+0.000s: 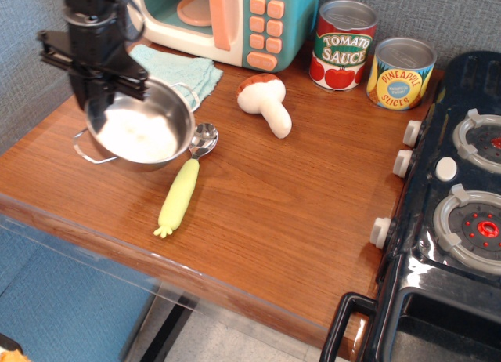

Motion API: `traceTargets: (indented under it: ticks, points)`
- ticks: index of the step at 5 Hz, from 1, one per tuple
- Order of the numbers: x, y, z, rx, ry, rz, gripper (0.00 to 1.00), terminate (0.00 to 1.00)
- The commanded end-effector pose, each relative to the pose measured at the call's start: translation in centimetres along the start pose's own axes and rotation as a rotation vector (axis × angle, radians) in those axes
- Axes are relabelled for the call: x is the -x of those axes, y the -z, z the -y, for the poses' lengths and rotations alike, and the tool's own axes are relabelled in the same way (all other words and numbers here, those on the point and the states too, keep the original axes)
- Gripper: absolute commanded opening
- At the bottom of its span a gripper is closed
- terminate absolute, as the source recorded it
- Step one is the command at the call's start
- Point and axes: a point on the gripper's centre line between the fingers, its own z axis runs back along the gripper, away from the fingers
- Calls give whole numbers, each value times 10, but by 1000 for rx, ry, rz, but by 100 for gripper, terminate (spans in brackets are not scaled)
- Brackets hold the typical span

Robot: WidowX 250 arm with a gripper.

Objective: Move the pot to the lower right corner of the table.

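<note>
The robot's matte black gripper [100, 84] is a blocky assembly: a flat horizontal crossbar with squared ends sits across a thick, dark upright wrist column. A paler grey band rings the column near the picture's top edge. The surfaces look like hard plastic or metal, without visible markings; finer details are too dark to tell.
</note>
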Motion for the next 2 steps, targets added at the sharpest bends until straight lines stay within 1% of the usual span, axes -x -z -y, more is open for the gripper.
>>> traceTargets:
  ticks: [1, 2]
  points:
    - [5, -1, -25, -25, -35, 9, 0, 0]
    - [1, 10, -39, -40, -74, -6, 0, 0]
